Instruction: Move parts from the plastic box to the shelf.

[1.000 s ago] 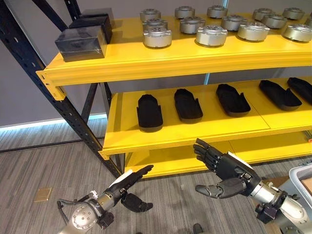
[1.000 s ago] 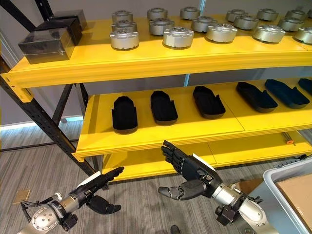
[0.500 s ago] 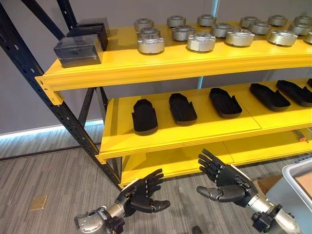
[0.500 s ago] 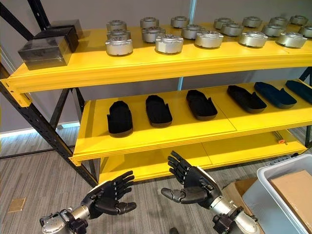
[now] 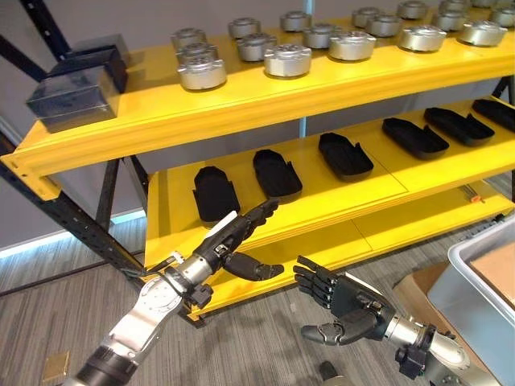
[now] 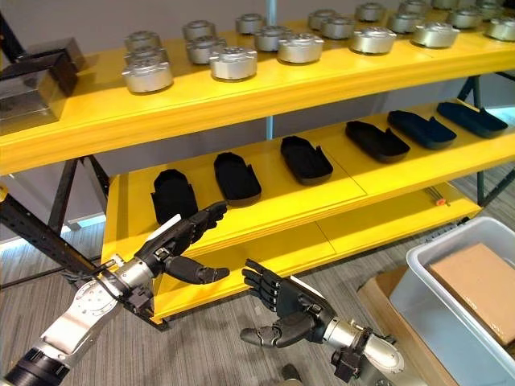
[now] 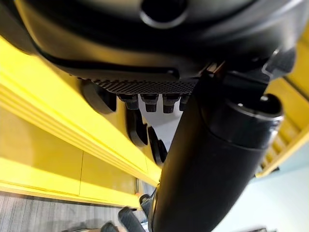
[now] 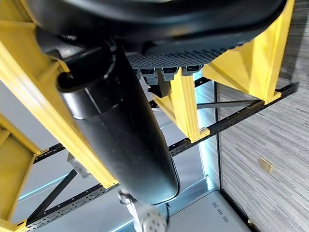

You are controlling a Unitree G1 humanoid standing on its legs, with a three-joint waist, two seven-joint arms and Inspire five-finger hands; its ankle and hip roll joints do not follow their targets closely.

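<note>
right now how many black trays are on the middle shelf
6 in a row along the middle shelf, from the robot's left. More may lie past the right edge.

A: Shelf (image 5: pixel 241 100), top level?
B: Round metal parts (image 5: pixel 287 59) in rows from just right of the boxes to the right end; boxes (image 5: pixel 68 92) at the left end, one behind another.

A: Middle level?
B: Flat tray-like parts (image 5: pixel 278 172) in a row running left to right, spaced apart.

A: In front of the shelf?
B: Left hand (image 5: pixel 229 241) before the middle level's front edge, near the leftmost tray part. Right hand (image 5: pixel 342 301) lower, to its right, above the floor (image 5: pixel 241 354).

A: Far right?
B: Plastic box (image 6: pixel 451 310) on a cardboard box, with a cardboard piece (image 6: pixel 475 281) inside.
</note>
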